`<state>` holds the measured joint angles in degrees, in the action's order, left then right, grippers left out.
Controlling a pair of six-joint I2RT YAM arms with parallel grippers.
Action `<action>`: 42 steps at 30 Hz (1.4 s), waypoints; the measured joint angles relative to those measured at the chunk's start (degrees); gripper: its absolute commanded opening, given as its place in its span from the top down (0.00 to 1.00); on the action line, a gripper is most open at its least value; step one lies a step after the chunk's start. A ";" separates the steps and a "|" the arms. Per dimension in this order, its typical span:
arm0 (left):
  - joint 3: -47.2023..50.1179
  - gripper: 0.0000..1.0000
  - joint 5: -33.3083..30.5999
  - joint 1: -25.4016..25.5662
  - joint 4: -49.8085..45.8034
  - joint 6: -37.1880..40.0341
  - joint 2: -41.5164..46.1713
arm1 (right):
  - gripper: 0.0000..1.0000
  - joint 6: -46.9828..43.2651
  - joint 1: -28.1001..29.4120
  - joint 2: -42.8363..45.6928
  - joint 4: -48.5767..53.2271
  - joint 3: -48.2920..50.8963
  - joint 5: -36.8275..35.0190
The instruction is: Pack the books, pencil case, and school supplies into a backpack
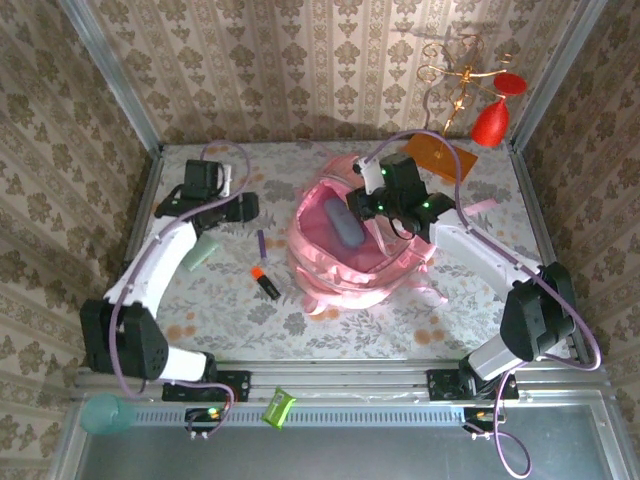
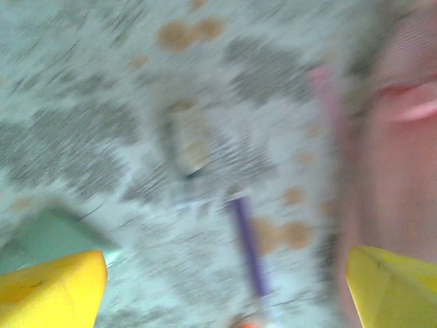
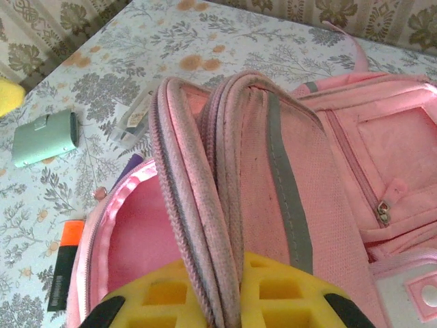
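Flowered oilcloth covers the table (image 1: 230, 320), with damask wallpaper on the walls around it. At the middle of the table lies the backpack (image 1: 350, 255), its main pocket open toward the camera, and inside sits a grey-purple pouch (image 1: 340, 222). The right gripper (image 1: 395, 222) is at the far rim of that opening, its yellow fingers pressed together on a folded ridge of pink fabric and zip; in the right wrist view the right gripper (image 3: 212, 301) has this ridge of the backpack (image 3: 273, 205) rising straight out from between its pads. The left gripper (image 1: 250, 208) hangs over the table left of the backpack, apart from it, jaws spread wide with nothing between them. In the left wrist view (badly blurred) the left gripper (image 2: 222, 290) looks down on the purple pen (image 2: 249, 249), which lies on the cloth with the backpack (image 2: 396, 171) to its right and a mint case (image 2: 48, 236) to its left. From above, the purple pen (image 1: 261, 241) lies just beside the backpack's left side, the short pen (image 1: 265, 283), black and orange, lies nearer the arms, and the mint case (image 1: 205, 250) touches or nearly touches the left arm. An orange stand base (image 1: 440, 155) sits at the far right.
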<state>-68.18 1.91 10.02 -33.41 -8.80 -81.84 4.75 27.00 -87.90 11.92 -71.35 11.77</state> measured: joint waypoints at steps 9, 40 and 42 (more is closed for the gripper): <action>-2.60 0.00 -10.36 -10.64 -9.42 7.13 -14.27 | 1.00 0.11 -0.02 1.62 -7.89 6.10 2.45; -6.08 0.00 8.02 -12.46 -15.34 7.69 -23.82 | 1.00 -0.50 -0.72 2.78 -9.66 7.80 3.61; -5.05 0.00 8.90 -10.12 -15.80 6.60 -20.46 | 1.00 -0.50 -0.72 2.78 -9.66 7.80 3.69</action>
<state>-73.23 10.81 -0.10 -49.21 -2.20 -102.30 4.25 26.28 -85.12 2.26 -63.55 15.46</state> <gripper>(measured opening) 0.999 0.123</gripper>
